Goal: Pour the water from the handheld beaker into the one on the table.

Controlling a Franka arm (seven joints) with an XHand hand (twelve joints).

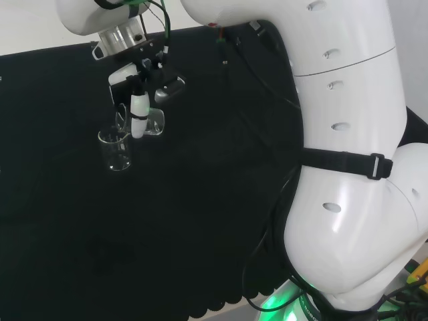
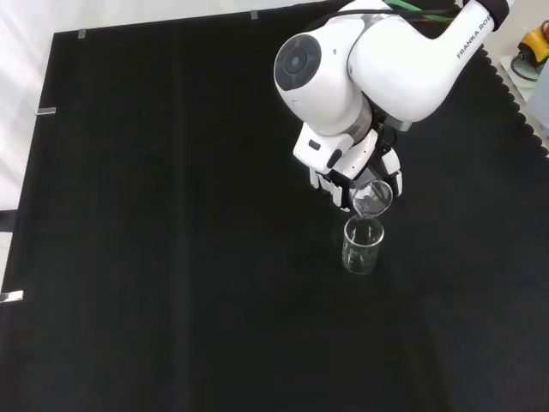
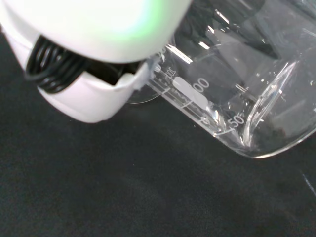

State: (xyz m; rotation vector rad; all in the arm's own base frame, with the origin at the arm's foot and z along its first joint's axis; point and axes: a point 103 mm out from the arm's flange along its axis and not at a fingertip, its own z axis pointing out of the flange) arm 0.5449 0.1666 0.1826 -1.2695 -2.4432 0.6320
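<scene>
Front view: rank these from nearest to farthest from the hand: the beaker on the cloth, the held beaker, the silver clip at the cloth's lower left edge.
1. Held beaker, in the hand.
2. Beaker on the cloth, just below.
3. Silver clip, far left.

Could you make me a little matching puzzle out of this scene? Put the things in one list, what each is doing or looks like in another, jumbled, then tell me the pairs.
Things:
1. held beaker
2. beaker on the cloth
3. hand
4. black cloth

States:
A. covers the bench
B. stands upright under the other beaker's mouth
C. tilted over, mouth toward the cloth
D. fingers curled round glass

Pairs: 1-C, 2-B, 3-D, 4-A
</scene>
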